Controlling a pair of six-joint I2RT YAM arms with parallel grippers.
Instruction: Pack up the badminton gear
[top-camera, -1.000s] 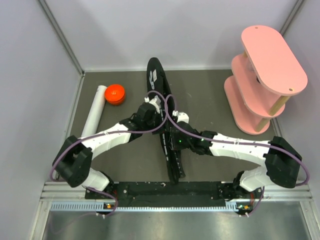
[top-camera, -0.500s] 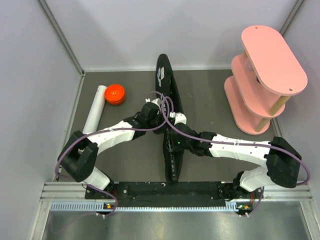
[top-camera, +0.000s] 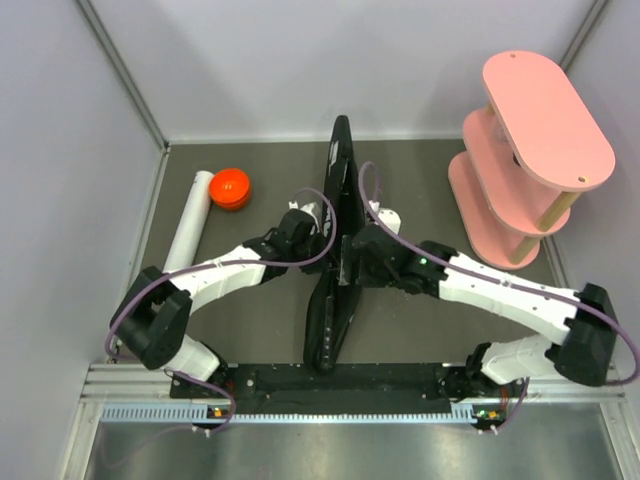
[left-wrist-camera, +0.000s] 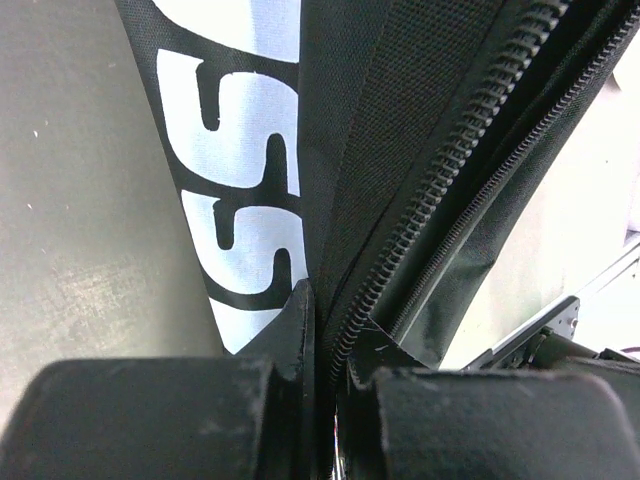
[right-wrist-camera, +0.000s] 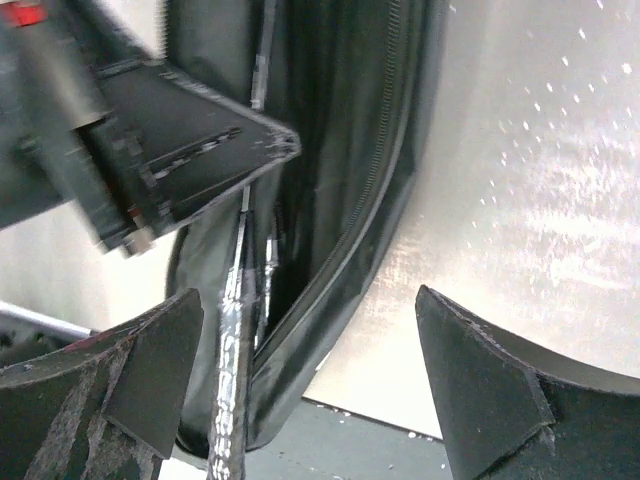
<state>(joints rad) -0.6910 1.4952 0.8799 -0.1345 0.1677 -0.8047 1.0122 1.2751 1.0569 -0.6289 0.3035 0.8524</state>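
The black bag (top-camera: 325, 320) stands on its edge mid-table, its near end close to the arm bases and its far tip by the back wall. Just right of its middle, your right gripper (top-camera: 348, 265) faces the bag with its fingers (right-wrist-camera: 500, 400) spread wide, gripping nothing. It looks freed to take a new hold along the opening. A little farther, your left gripper (top-camera: 322, 222) is pinched tight on the bag's fabric beside the zipper (left-wrist-camera: 450, 190). That pinch appears to be what props the bag upright and leaves its mouth reachable. At the far left, the white tube (top-camera: 188, 235) lies flat with an orange bowl beside its far end. Both are outside the bag. You cannot tell from these views whether the rackets are inside.
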